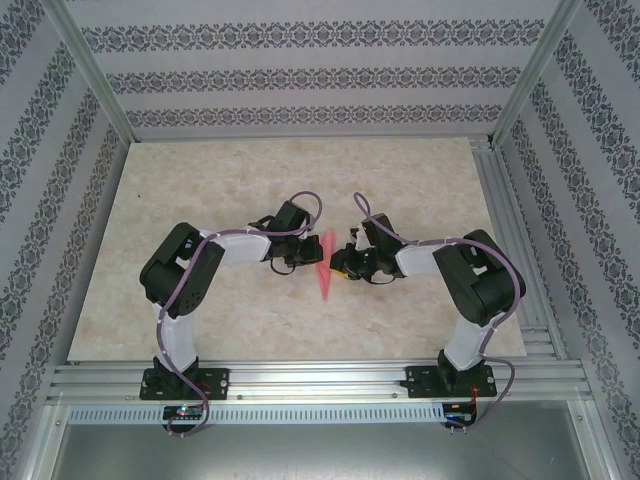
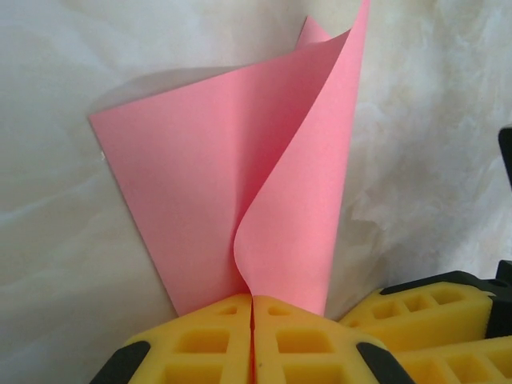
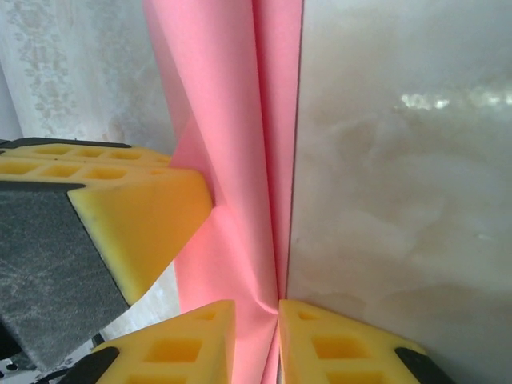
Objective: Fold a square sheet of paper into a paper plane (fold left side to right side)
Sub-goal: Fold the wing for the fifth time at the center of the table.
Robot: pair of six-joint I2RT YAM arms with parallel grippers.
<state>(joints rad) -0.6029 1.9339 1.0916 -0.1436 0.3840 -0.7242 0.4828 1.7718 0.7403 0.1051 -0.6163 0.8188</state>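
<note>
Count: 1 pinkish-red folded paper sheet (image 2: 200, 184), 2 arms, 2 grippers. From the top cam I see the sheet mid-table on the pale marbled tabletop (image 1: 200, 190), a narrow sliver between both grippers, tip toward the bases. Left gripper (image 2: 253, 316): its 2 yellow fingers are pressed together, pinching the sheet's near edge, and one flap curls up beside the flat part. Right gripper (image 3: 256, 344): 2 yellow fingers close either side of the sheet, paper filling the gap, but it's part open, not pinching. Hard to make out: no. of layers. The sheet's far end is cut off in the right wrist cam. Jaws are too small and dark from the top cam.
</note>
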